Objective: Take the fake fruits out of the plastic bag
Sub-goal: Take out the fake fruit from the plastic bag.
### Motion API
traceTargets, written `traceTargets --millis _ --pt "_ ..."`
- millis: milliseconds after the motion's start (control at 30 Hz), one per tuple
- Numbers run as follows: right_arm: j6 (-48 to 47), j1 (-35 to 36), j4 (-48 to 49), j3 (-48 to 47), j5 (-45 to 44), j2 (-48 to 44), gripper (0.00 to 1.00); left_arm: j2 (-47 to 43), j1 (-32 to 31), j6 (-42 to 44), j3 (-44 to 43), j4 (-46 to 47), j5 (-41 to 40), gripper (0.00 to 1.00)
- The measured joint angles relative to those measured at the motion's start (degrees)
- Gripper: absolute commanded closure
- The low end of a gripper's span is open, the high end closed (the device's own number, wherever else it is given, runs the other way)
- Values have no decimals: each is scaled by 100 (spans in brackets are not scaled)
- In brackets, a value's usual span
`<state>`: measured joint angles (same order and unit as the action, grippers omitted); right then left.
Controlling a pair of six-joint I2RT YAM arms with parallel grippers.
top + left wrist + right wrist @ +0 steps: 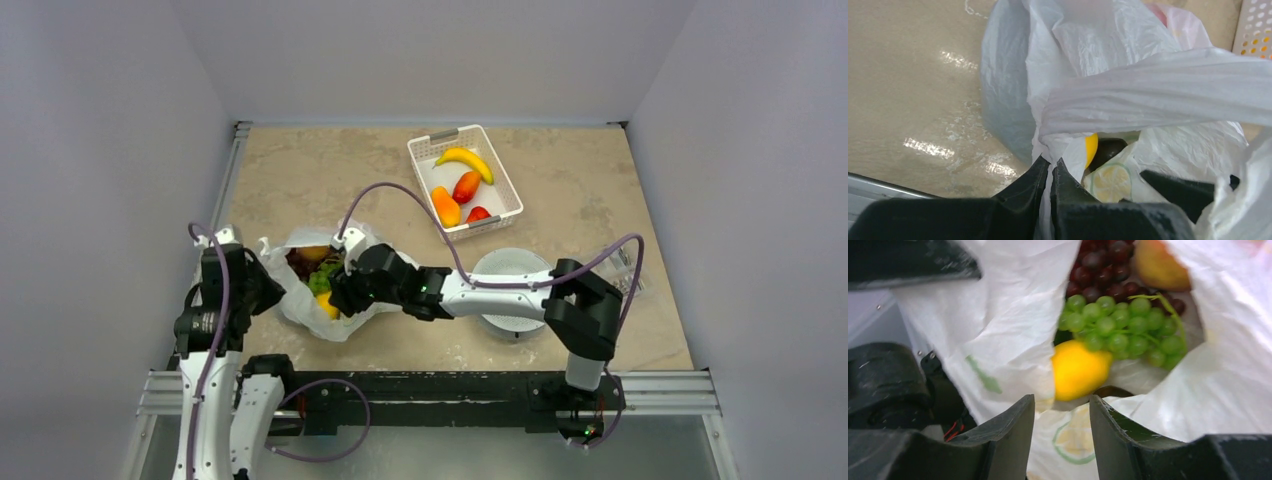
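The white plastic bag (pixel 300 305) lies open at the left of the table. My left gripper (pixel 1050 167) is shut on the bag's rim (pixel 1058 150) and holds it up. My right gripper (pixel 1062 405) is open at the bag's mouth, just over a printed fold of the bag (pixel 1073 435). Inside I see a yellow fruit (pixel 1079 370), a green grape bunch (pixel 1120 330), a dark red grape bunch (pixel 1103 270) and a peach (pixel 1158 265). In the top view the right gripper (pixel 345 290) is at the bag's opening, beside the green grapes (pixel 320 280).
A white lattice basket (pixel 465 180) at the back holds a banana (pixel 465 160) and red and orange fruits. A white round bowl (pixel 510 290) sits under the right arm. A clear container (pixel 625 265) stands at the right.
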<state>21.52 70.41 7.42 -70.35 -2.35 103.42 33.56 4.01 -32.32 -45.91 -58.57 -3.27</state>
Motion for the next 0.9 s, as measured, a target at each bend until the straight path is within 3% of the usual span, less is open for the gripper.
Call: traceTargets --millis 200,500,733,900 --pt "83 -271 -63 -157 -17 317 54 221 0 46 -372 -396 437 100" --pt "256 -223 -122 -538 46 1062 38 -136 0 48 -428 -852 503 100" --pt "297 -219 -83 -872 98 1401 21 111 0 55 -428 -973 662 100" --pt "295 -203 17 -962 188 1545 19 22 0 52 -428 -1102 802 100"
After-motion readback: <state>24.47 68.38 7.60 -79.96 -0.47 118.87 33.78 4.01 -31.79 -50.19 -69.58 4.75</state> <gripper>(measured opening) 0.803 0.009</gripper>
